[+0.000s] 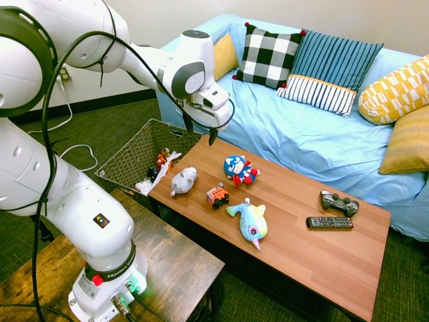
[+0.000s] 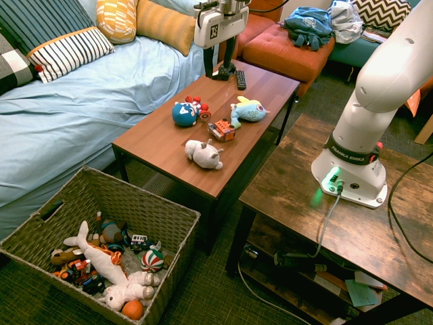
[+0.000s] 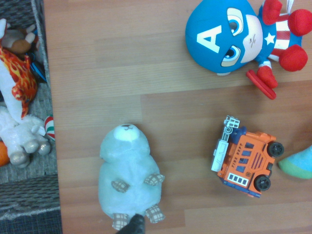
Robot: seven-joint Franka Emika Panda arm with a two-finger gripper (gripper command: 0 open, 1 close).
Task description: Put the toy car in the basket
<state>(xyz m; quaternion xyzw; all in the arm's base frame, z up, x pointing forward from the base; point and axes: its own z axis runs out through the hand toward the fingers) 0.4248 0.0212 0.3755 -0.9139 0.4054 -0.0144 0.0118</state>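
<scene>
Hanging above the table point(image 1: 308, 258), wide open and empty, the gripper point(image 1: 200, 130) seems readied to straddle the toy car point(image 1: 218, 196); the basket point(image 2: 145, 208) sits close by to receive it

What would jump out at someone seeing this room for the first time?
Most likely the big white arm, reaching over the wooden table beside a light-blue sofa. Next, perhaps, the bright toys on that table: a blue-and-red figure and an orange car. Beyond the table's end, a wicker basket holds more toys.
</scene>
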